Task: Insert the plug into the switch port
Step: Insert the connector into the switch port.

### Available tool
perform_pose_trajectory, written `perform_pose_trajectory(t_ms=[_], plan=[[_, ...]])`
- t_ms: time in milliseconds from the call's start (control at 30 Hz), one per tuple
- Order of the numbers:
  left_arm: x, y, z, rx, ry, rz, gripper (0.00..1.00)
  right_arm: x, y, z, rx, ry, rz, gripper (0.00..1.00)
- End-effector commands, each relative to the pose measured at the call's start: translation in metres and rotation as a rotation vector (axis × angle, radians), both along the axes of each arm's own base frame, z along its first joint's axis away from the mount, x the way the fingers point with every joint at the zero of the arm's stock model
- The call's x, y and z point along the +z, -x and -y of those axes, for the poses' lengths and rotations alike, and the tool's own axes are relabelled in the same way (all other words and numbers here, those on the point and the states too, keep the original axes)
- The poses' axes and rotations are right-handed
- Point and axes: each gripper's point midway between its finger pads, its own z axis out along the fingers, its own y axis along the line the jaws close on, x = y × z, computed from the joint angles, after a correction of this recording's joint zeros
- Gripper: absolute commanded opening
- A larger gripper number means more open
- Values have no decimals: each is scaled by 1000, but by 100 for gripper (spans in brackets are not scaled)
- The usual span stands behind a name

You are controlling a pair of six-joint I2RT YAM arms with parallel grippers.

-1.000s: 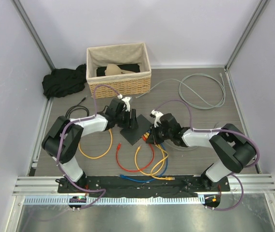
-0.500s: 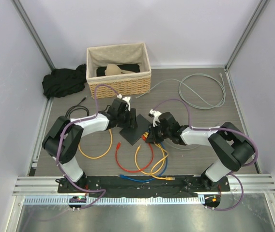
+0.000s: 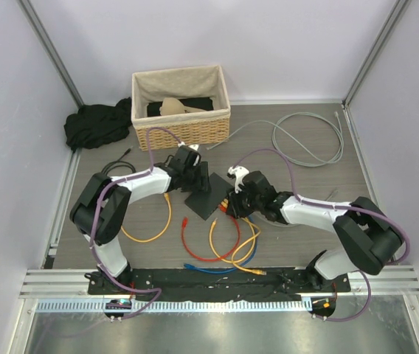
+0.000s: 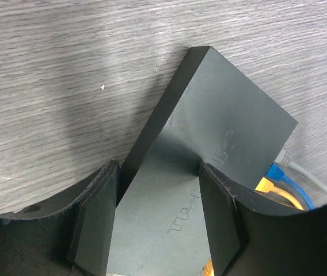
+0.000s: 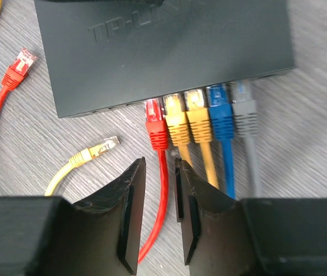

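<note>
The right gripper (image 5: 160,172) has its jaws slightly parted. The red cable (image 5: 163,192) runs through the gap, and neither finger visibly pinches it. Just ahead, the red plug (image 5: 154,118) sits in a socket of the switch (image 5: 169,46), at the end of a row with two yellow plugs (image 5: 175,118), a blue plug (image 5: 220,112) and a grey plug (image 5: 244,109). The left gripper (image 4: 158,172) straddles the switch's far part with its jaws spread, one finger at the long edge and one over the top; I cannot tell whether it grips. The switch lies flat on the table (image 3: 305,243) between the arms, with the wicker basket (image 3: 182,110) beyond.
</note>
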Motion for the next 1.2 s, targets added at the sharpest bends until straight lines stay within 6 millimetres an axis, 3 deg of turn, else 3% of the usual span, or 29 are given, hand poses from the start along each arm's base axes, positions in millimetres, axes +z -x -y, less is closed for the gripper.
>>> perform_pose_trajectory(t_ms=[0, 167, 300, 667, 900, 1067, 1133, 1167], plan=[[-38, 19, -43, 64, -205, -112, 59, 33, -13, 1, -13, 32, 118, 34], [-34, 16, -39, 64, -183, -119, 59, 21, 0, 8, 9, 148, 93, 35], [-31, 17, -34, 63, -156, -123, 59, 14, 10, 3, 35, 219, 104, 36], [-32, 20, -25, 41, -113, -148, 60, -6, -2, 4, -27, 360, 124, 36], [-32, 22, -20, 29, -94, -157, 60, -20, -2, -7, 18, 369, 108, 34], [-34, 26, -18, 19, -76, -175, 60, -21, -2, -10, 34, 369, 108, 14], [-36, 29, -17, 9, -74, -184, 60, -12, -6, -14, 38, 351, 129, 2], [-37, 31, -16, 1, -66, -192, 60, -8, -7, -16, 37, 342, 137, 1]])
